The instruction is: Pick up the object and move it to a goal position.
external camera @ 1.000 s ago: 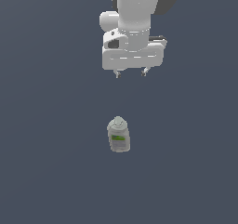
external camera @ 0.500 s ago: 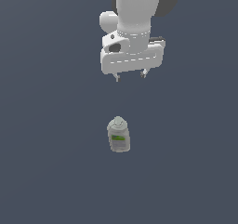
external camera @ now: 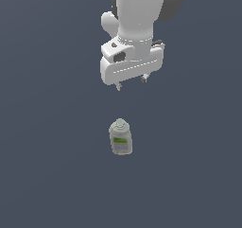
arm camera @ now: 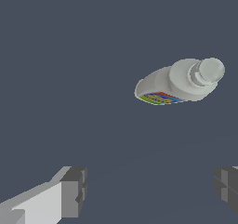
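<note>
Below centre of the exterior view, our bottle (external camera: 120, 137) stands clear of the open jaws; descending misaligned could topple it.

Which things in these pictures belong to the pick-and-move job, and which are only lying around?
Belongs to the job:
- small grey-green bottle with grey cap, standing on the floor
- the tool, open, above the bottle and not touching it

Just lying about:
- nothing else in view, only the plain dark floor
</note>
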You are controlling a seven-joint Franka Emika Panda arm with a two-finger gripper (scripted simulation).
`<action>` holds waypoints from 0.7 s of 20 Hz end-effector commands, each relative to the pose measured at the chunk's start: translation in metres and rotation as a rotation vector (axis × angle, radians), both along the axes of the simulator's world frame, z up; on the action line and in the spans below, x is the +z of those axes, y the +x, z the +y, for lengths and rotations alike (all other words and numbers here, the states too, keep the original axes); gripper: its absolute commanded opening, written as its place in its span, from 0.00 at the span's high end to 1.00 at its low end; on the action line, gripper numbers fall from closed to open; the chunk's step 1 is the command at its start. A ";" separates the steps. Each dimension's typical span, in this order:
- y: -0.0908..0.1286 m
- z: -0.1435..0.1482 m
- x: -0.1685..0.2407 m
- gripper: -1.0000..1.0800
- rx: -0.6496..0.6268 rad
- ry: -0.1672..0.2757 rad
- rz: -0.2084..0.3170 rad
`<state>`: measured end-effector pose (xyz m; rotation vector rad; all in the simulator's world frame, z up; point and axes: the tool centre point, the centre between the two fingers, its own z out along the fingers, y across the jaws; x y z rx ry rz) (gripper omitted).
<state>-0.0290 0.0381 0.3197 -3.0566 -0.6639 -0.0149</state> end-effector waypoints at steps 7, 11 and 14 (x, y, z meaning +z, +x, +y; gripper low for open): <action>0.022 -0.005 -0.004 0.04 0.216 -0.007 -0.001; 0.033 -0.008 -0.007 0.04 0.316 -0.010 -0.002; 0.040 -0.010 -0.009 0.04 0.392 -0.011 -0.002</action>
